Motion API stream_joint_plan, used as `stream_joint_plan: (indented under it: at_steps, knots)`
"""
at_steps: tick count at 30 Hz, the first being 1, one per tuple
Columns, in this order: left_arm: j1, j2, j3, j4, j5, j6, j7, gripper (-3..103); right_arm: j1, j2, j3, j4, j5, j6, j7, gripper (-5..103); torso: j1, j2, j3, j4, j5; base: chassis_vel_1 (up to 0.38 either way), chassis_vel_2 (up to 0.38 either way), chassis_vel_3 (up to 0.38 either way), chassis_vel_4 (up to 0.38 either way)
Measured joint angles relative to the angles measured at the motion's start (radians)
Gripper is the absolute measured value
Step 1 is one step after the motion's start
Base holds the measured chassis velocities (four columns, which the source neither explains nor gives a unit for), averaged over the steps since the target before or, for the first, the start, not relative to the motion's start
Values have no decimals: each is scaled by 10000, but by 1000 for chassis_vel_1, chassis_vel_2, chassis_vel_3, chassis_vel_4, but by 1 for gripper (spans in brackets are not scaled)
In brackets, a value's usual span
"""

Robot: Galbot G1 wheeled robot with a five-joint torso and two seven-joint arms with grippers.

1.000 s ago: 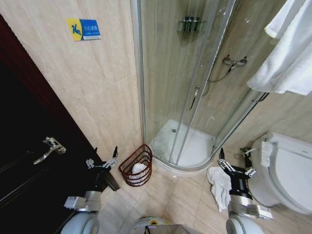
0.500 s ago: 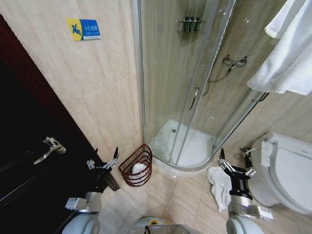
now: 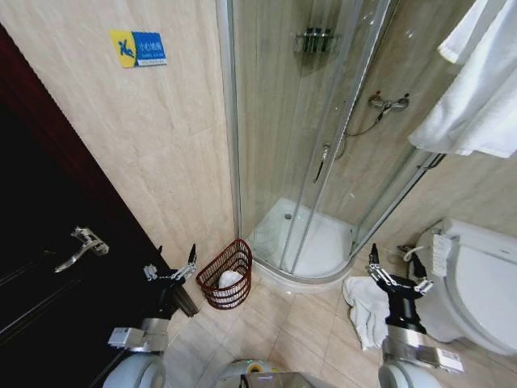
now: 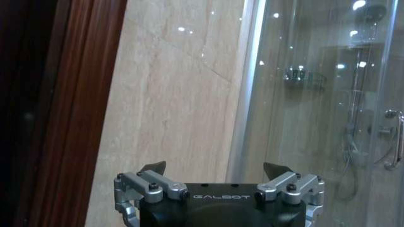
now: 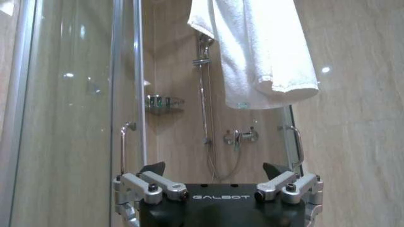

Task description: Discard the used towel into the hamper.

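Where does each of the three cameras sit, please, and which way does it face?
Head: high up, looking down at hamper, shower, floor towel, toilet; both arms and open grippers, left, right.
Left wrist: behind left gripper, facing wall and shower glass.
Right wrist: behind right gripper, facing shower and hanging towel.
Shared: the shower.

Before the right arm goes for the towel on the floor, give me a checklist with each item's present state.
1. Right gripper open and holding nothing: ok.
2. Left gripper open and holding nothing, beside the dark door: ok.
3. Crumpled white towel on the floor tiles, between the shower tray and the toilet, close by the right gripper: ok.
4. Hamper upright against the wall by the shower, mouth open: ok.
5. Room left in the hamper: something white already lies inside; cannot tell.
6. Floor between towel and hamper free of obstacles: ok.
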Motion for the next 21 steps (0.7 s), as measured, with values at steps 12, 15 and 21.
stream_joint_plan:
  at_steps: [12, 15, 21]
  knots:
    - [-1, 5, 2, 0, -5, 1, -7, 100, 24, 0, 18, -142, 43, 24, -21, 100, 1, 0, 1, 0, 2, -187, -179, 189, 176]
    - [-2, 5, 2, 1, -5, 2, -7, 100, 47, 0, 24, -190, 85, 22, -22, 100, 2, 0, 1, -1, 4, -270, -277, 247, 259]
    - [-2, 5, 2, 1, -6, 3, -8, 100, 63, 0, 42, -296, 120, 37, -25, 100, 0, 2, 0, 1, 3, -316, -323, 318, 307]
